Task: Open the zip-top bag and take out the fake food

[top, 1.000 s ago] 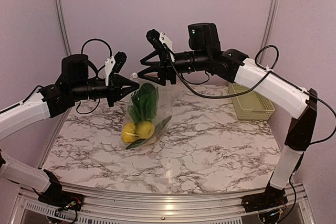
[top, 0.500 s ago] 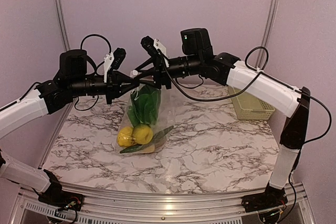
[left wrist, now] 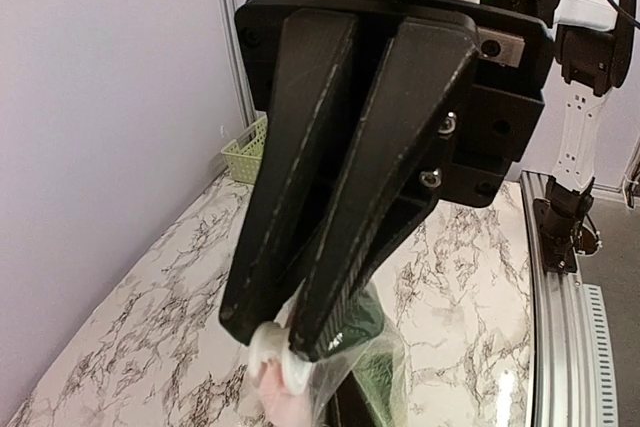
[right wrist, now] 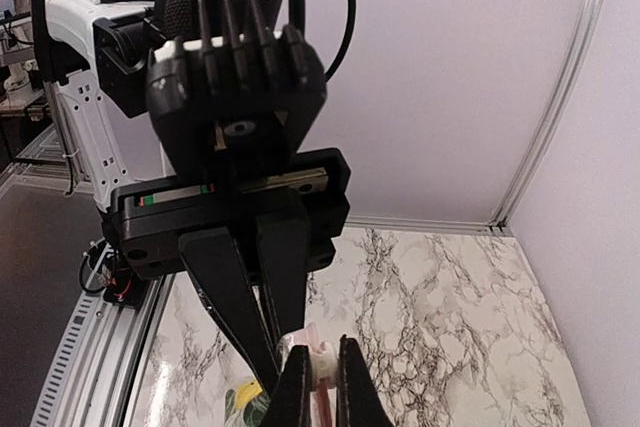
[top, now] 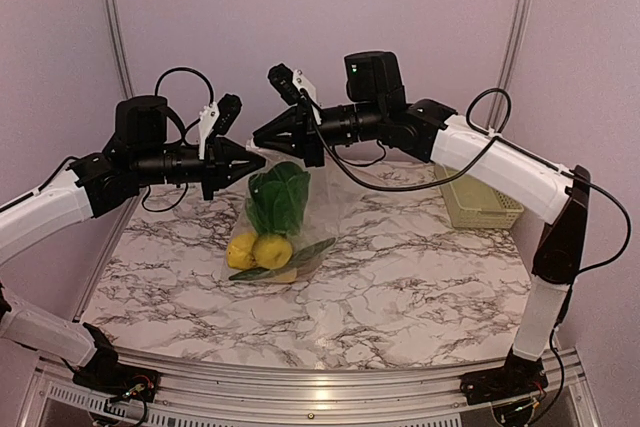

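Note:
The zip-top bag (top: 318, 199) hangs clear and crinkled over the marble table, its bottom not touching it. Inside is the fake food: leafy greens (top: 277, 197), two yellow lemons (top: 257, 250) and a long green pod (top: 301, 253). My left gripper (top: 257, 158) is shut on the bag's top edge from the left. My right gripper (top: 259, 137) comes in from the right and is shut on the white zip slider (right wrist: 322, 359). The right wrist view shows the slider pinched between my right gripper (right wrist: 322, 352). The left wrist view shows the slider (left wrist: 270, 352) and plastic (left wrist: 385, 362) below the right arm's fingers.
A pale green slatted basket (top: 478, 202) stands at the table's back right, also visible in the left wrist view as the basket (left wrist: 243, 155). Lilac walls with metal posts close in the back and sides. The table's metal front rail (top: 320, 387) runs between the arm bases.
My right gripper has moved left to the bag's top and closed on the white slider. The left gripper has kept its hold; the bag has shifted slightly left.

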Robot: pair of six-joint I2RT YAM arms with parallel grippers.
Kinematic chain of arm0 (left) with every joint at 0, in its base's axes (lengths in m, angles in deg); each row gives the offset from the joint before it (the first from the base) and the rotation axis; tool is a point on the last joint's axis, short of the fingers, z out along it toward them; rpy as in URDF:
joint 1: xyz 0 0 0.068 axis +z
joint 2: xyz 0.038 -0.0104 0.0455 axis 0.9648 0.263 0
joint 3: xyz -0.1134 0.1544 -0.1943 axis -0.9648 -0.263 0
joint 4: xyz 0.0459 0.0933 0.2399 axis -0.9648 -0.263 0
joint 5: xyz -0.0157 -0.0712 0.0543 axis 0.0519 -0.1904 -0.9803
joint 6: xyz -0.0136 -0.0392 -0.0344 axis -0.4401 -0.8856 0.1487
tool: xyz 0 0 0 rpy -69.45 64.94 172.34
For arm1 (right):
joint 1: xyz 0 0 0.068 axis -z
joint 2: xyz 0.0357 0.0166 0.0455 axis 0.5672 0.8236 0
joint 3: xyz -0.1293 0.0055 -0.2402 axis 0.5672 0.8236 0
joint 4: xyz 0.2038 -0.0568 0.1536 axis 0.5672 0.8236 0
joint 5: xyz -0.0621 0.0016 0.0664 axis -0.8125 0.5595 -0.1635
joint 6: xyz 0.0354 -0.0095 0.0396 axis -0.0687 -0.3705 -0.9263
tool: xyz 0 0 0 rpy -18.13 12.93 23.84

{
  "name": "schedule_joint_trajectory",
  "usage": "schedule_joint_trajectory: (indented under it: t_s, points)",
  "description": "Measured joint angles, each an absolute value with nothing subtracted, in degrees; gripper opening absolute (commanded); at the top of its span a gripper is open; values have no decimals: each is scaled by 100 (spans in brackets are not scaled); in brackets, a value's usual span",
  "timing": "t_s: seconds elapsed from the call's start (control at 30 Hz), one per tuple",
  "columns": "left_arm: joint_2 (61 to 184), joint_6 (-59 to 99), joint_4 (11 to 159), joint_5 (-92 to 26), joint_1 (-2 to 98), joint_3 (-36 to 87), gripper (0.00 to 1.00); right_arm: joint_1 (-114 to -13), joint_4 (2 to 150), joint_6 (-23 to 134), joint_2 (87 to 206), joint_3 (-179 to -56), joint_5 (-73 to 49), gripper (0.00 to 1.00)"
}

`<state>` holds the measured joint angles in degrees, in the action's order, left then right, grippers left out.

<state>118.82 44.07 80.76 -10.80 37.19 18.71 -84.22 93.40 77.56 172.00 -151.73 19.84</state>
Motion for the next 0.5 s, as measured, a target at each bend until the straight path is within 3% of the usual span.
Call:
schedule_joint_trajectory:
  t_s: [0.17,0.23,0.4,0.5]
  points:
    - [11882,4350,8107,-1165,3866,1845,0,-8422,9303,7762,17196,-15153,1874,1]
    - [11880,4341,8127,-1179,3944,1817,0,-8420,9289,7760,17185,-15107,1822,26]
    - [11880,4468,8081,-1128,3977,1852,0,-8398,9283,7653,17181,-15057,1782,43]
    - [11882,4594,8011,-1087,3949,1915,0,-8372,9254,7557,17181,-15057,1782,42]
